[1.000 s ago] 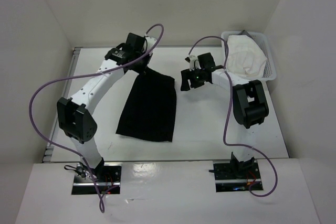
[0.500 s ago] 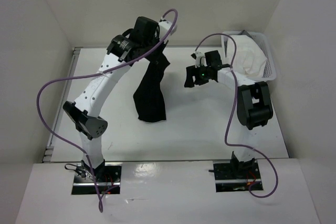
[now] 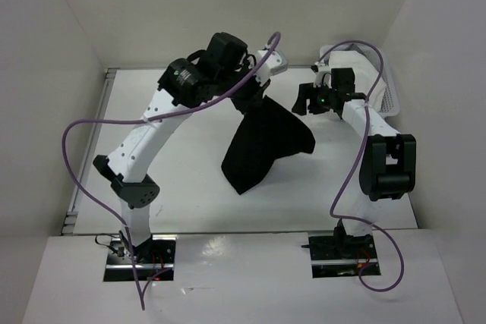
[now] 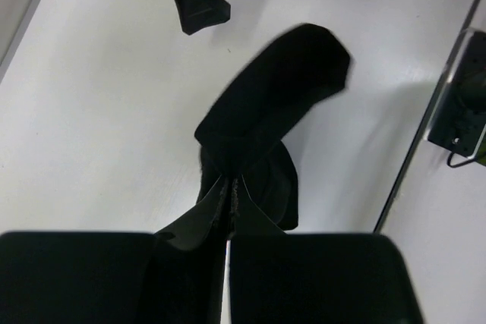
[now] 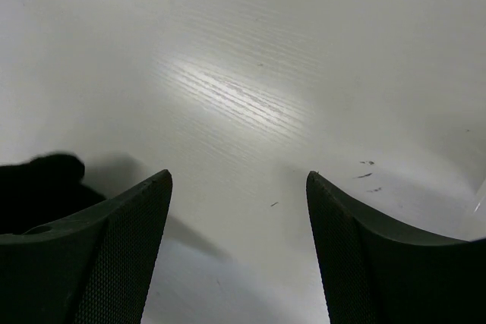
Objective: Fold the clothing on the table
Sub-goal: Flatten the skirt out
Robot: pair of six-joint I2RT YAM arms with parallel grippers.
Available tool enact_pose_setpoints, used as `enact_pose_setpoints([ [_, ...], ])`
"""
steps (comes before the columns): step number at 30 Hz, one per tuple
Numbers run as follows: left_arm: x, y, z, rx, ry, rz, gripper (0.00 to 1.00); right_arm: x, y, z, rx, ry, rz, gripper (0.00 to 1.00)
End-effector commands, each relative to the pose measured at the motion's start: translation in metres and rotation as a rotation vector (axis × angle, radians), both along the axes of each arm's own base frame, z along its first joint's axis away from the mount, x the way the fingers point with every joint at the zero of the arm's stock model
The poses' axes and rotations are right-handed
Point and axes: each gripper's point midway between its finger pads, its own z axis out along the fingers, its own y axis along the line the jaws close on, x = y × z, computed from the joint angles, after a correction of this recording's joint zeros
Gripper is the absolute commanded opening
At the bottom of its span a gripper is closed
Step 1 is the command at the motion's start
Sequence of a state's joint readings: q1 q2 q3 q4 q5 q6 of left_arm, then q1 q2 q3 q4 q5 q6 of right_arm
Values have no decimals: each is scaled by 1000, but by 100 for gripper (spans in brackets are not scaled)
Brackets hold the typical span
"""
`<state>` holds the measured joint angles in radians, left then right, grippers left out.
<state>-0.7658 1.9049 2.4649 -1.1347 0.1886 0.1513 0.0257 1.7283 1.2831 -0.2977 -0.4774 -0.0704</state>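
Note:
The black clothing (image 3: 266,146) hangs bunched from my left gripper (image 3: 249,99), lifted over the middle of the white table (image 3: 190,180), its lower end low near the tabletop. In the left wrist view the left gripper (image 4: 228,187) is shut on the top edge of the clothing (image 4: 281,89), which drapes away below. My right gripper (image 3: 306,102) hovers open just right of the hanging clothing, not touching it. In the right wrist view the right gripper (image 5: 239,180) has only bare table (image 5: 243,73) between its fingers, with a bit of the clothing (image 5: 38,184) at the left edge.
A white mesh basket (image 3: 389,95) stands at the back right corner, partly hidden behind the right arm. White walls close in the table at the back and sides. The table's metal edge strip (image 4: 425,111) shows in the left wrist view.
My left gripper has risen and swung right, pulling the clothing off the table from lying flat to hanging bunched. My right gripper has drawn back to the right, still open.

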Motion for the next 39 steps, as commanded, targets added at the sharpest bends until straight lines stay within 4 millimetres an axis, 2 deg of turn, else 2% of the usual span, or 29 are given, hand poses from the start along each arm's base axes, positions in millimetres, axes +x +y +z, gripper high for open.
enact_pose_setpoints([
  [1, -25, 35, 67, -128, -112, -30, 0, 5, 6, 18, 22, -69, 11, 76],
  [2, -23, 42, 68, -135, -106, -23, 0, 8, 7, 17, 30, -63, 4, 76],
  [3, -15, 46, 56, -132, -75, -3, 0, 10, 7, 15, 30, -63, 4, 76],
  [4, -7, 65, 56, -140, -78, 39, 0, 10, 7, 15, 36, -58, -1, 76],
  [5, 1, 73, 44, -134, -54, 74, 0, 10, 12, 18, 37, -67, 10, 76],
  [6, 11, 77, 38, -138, -62, 95, 0, 10, 17, 13, 37, -55, 20, 76],
  [7, 17, 92, 2, -93, 2, 138, 0, 10, 17, 13, 37, -55, 20, 76],
  [8, 26, 96, -8, -96, -4, 158, 2, 12, 20, 17, 28, -66, 19, 76],
  [10, 38, 114, -43, -67, 56, 220, 2, 12, 23, 12, 22, -57, 23, 76],
  [11, 40, 120, -74, -39, 113, 234, 2, 13, 28, 16, 22, -66, 32, 76],
  [13, 51, 133, -114, -2, 193, 285, 2, 13, 33, 20, 29, -71, 38, 76],
  [15, 59, 143, -165, 49, 285, 329, 2, 12, 39, 15, 29, -60, 50, 76],
  [16, 64, 151, -180, 57, 321, 360, 2, 13, 37, 14, 22, -60, 42, 76],
  [17, 67, 154, -208, 87, 377, 373, 2, 12, 42, 14, 22, -60, 52, 76],
  [19, 80, 170, -226, 118, 388, 429, 2, 13, 41, 10, 15, -52, 44, 76],
  [20, 81, 170, -240, 136, 419, 430, 2, 11, 44, 8, 8, -43, 48, 76],
  [22, 92, 182, -251, 134, 432, 479, 2, 6, 45, 7, -19, -44, 68, 76],
  [25, 106, 191, -253, 134, 422, 548, 2, -6, 67, 8, -90, -58, 147, 76],
  [27, 115, 206, -259, 131, 439, 602, 2, -15, 84, 20, -136, -103, 191, 76],
  [28, 122, 209, -253, 105, 431, 631, 2, -31, 103, 12, -184, -103, 225, 76],
  [29, 125, 219, -260, 103, 453, 662, 2, -36, 113, 22, -207, -153, 247, 76],
  [30, 129, 225, -264, 104, 461, 676, 2, -45, 120, 18, -232, -162, 264, 76],
  [31, 130, 231, -264, 93, 472, 716, 2, -56, 138, 20, -264, -191, 294, 76],
  [33, 133, 245, -277, 82, 515, 749, 2, -68, 153, 27, -292, -243, 315, 76],
  [34, 133, 249, -277, 72, 520, 754, 2, -79, 170, 28, -309, -260, 357, 76],
  [36, 133, 251, -281, 63, 539, 765, 2, -85, 178, 36, -338, -306, 356, 76],
  [37, 133, 257, -289, 65, 553, 778, 2, -96, 191, 33, -351, -323, 396, 76],
  [38, 128, 260, -295, 65, 576, 781, 2, -97, 195, 35, -368, -341, 385, 75],
  [39, 131, 260, -294, 59, 565, 780, 2, -102, 200, 36, -392, -359, 406, 75],
])
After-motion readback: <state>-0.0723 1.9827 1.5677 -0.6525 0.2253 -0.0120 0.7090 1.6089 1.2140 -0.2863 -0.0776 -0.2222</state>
